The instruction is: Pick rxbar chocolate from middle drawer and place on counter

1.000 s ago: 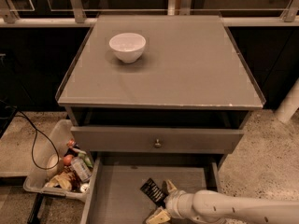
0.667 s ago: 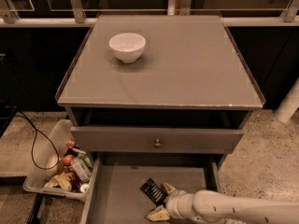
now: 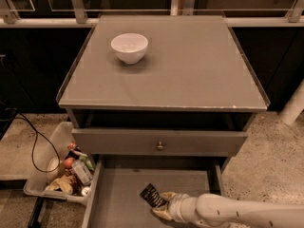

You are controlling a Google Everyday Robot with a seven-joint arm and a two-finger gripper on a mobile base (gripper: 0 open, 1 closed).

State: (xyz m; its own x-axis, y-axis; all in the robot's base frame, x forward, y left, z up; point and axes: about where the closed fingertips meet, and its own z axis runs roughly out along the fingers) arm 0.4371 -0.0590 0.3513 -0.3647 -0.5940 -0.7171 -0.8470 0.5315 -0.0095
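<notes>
The small round metal knob (image 3: 160, 146) on the closed grey drawer front (image 3: 118, 141) serves as the marker here. Straight below it, the middle drawer (image 3: 118, 198) stands pulled out, its flat grey floor showing. The rxbar chocolate (image 3: 153, 195) lies on that floor, below the knob and a touch to its left, set at a slant. It sits where it sat a second ago, or very nearly.

The gripper (image 3: 164, 205) is inside the drawer, directly below the knob and just right of the bar, on the end of a white arm (image 3: 237, 212) that comes in from the lower right. Its two tan fingers (image 3: 168, 195) are only partly open now. The upper one has dropped from a second ago, so the gap is narrower, and its tip now meets the bar's right end. The bar's right end is between the pair, and they are closing on it.

Above the knob spreads the counter (image 3: 190, 65), with a white bowl (image 3: 129, 47) up and to the left, unmoved. Left of the knob, on the ground, a clear plastic bin (image 3: 45, 151) holds packets and bottles.
</notes>
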